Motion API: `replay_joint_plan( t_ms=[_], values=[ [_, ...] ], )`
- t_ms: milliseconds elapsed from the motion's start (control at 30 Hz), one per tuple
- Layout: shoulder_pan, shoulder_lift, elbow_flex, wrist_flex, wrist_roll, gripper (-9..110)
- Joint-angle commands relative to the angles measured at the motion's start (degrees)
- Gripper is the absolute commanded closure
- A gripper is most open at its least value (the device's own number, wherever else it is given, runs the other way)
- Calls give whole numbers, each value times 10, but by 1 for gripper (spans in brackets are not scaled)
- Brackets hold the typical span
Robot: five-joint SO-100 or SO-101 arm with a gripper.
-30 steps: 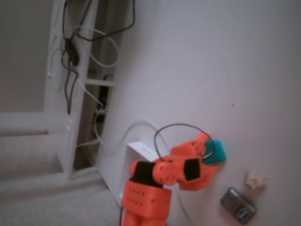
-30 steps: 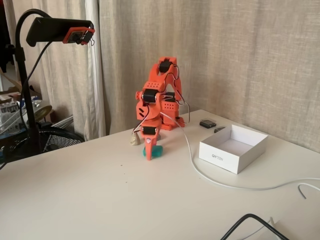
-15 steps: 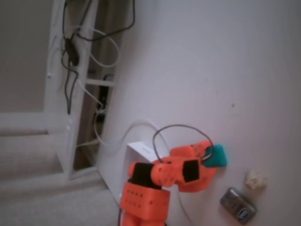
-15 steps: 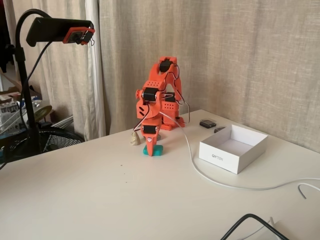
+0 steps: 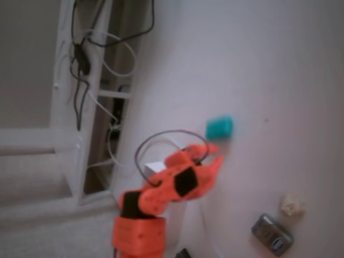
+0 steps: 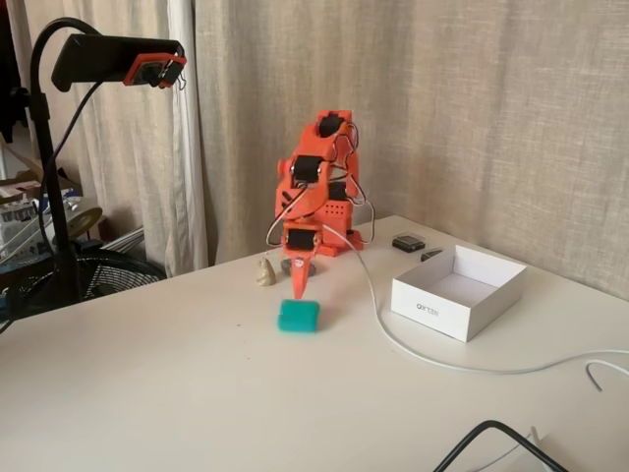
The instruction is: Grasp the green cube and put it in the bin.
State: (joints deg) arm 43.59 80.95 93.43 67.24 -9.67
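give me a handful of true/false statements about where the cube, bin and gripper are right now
1. The green cube lies on the table, free of the gripper. True.
2. The green cube is inside the bin. False: the cube lies on the table to the left of the bin in this fixed view, and the bin looks empty.
3. The gripper holds the beige figurine. False: the figurine sits on the table near the arm's base, and the gripper holds nothing.
4. A white cable runs across the table in front of the bin. True.
5. The grey tin rests on top of the green cube. False: in a fixed view it lies on the table well apart from the cube.
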Motion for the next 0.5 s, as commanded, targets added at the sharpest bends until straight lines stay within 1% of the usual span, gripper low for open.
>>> replay_joint_plan(
  t_ms=[0, 167, 267, 300, 333, 367, 400, 467],
  values=[
    [-53, 64, -53, -30, -3, 110],
    [-133, 118, -69, -16, -18, 110],
    [-134, 136, -69, -11, -42, 107],
    [-124, 137, -69, -22, -54, 104],
    [-110, 135, -72, -36, -54, 97],
    [-93, 128, -73, -57, -54, 87],
    [-76, 118, -79, -77, -54, 81],
    [-40, 88, -99, -112, -55, 76]
  ],
)
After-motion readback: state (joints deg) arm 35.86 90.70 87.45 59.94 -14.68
